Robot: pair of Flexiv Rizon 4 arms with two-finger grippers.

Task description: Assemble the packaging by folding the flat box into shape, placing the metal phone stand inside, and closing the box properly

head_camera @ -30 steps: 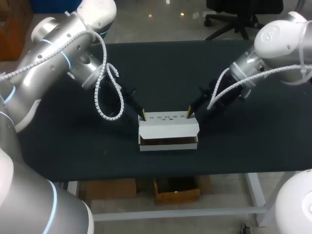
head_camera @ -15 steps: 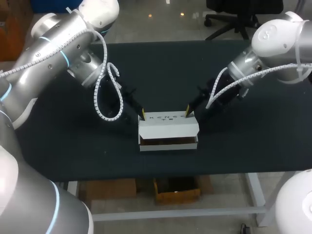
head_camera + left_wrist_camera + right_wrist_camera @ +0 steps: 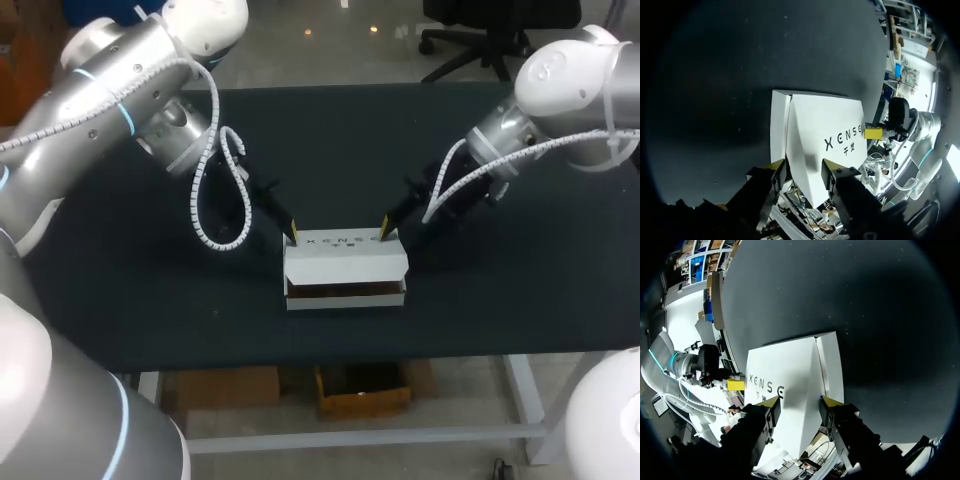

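The white box (image 3: 345, 262) stands folded near the table's front edge, its lid lowered over it. A dark brown gap (image 3: 345, 291) shows along its front, and I cannot make out what is inside. My left gripper (image 3: 293, 237) is at the box's back left corner and my right gripper (image 3: 385, 231) is at the back right corner. In the left wrist view the box (image 3: 825, 140) lies ahead of and partly between the open fingers of the left gripper (image 3: 801, 171). In the right wrist view the box (image 3: 785, 390) runs likewise between the open fingers of the right gripper (image 3: 797, 406).
The black table (image 3: 340, 140) stretches bare behind the box and to both sides. Its front edge (image 3: 340, 355) lies close below the box. Each wrist view shows the other arm's yellow tip at the far end of the lid.
My left gripper has opened slightly wider at the box corner. The right arm and the box have stayed where they were.
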